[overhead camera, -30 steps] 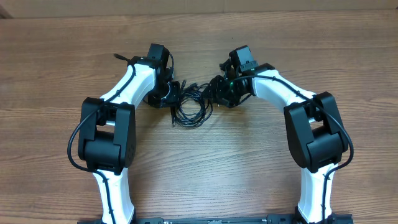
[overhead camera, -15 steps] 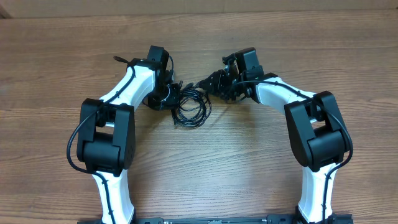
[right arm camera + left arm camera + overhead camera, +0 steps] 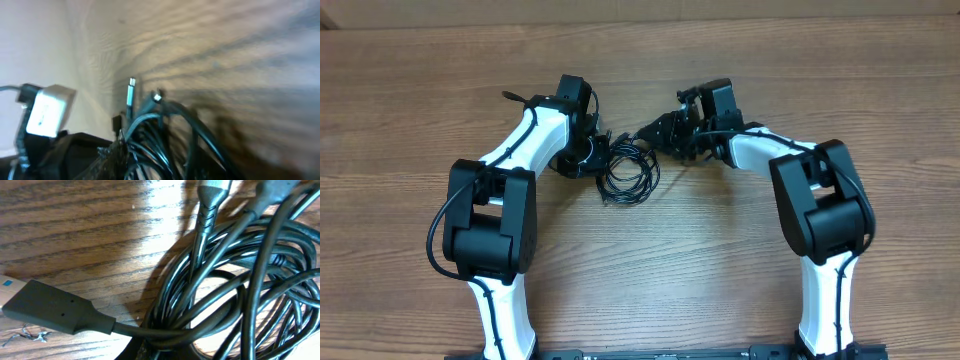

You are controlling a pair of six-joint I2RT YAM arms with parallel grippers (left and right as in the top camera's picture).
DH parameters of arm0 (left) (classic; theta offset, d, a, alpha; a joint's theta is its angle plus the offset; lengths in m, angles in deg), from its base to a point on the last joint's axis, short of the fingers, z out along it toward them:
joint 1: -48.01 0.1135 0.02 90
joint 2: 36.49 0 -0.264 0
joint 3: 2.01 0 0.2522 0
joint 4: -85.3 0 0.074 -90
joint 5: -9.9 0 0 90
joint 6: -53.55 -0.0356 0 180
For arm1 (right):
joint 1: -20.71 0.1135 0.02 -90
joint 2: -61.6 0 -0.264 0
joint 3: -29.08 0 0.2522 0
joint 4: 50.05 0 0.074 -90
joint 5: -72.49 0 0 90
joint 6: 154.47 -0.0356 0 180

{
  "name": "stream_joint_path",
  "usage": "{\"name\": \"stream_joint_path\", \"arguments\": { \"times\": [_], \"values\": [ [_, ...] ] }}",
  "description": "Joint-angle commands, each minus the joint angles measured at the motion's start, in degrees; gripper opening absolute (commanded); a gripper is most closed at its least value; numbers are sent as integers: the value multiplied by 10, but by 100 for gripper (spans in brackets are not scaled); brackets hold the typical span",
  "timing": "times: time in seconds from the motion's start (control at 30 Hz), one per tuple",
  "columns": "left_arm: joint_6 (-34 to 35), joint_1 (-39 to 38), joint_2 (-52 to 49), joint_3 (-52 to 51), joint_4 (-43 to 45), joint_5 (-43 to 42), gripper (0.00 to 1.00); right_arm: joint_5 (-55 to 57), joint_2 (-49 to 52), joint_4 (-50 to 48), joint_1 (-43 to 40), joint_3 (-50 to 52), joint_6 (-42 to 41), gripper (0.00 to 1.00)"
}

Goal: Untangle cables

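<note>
The cables point(image 3: 628, 173) lie as a black coil of loops on the wooden table between my two arms. My left gripper point(image 3: 594, 155) sits low at the coil's left edge, and several strands bunch together at its jaws, which look shut on them. The left wrist view shows the cables point(image 3: 235, 295) close up, with a flat black plug point(image 3: 55, 312) on the wood. My right gripper point(image 3: 658, 133) is at the coil's far right edge, tilted, closing on strands that rise from the coil. In the blurred right wrist view the cables point(image 3: 160, 135) end in a silver-tipped plug point(image 3: 131, 92).
The wooden table point(image 3: 650, 280) stretches bare in front of the coil and behind it. A pale wall and the left arm's white camera housing point(image 3: 46, 111) show in the right wrist view. Each arm's own black wire runs along its white links.
My right gripper has swung back and tilted up, closing on strands at the coil's right side. The left gripper has stayed at the coil's left edge. The coil has shifted slightly.
</note>
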Motion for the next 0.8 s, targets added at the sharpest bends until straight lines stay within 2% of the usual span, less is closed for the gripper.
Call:
{"name": "stream_joint_path", "arguments": {
  "times": [0.0,0.17,0.33,0.5,0.63,0.77],
  "values": [
    [4,-4,-28,-30,-2,42,8,-63,15,-47,3,-1,-3,35],
    [4,-4,-28,-30,0,51,8,-70,30,-60,7,-1,-23,13],
    [4,-4,-28,-30,7,53,7,-128,39,-106,10,-1,-49,12],
    [2,-4,-28,-30,9,54,7,-192,39,-116,1,-1,-49,4],
    [2,-4,-28,-30,8,68,5,-259,28,-183,-16,-1,-48,4],
    [3,-4,-28,-30,9,84,4,-263,-17,-182,-30,-1,-47,4]
  ]
}}
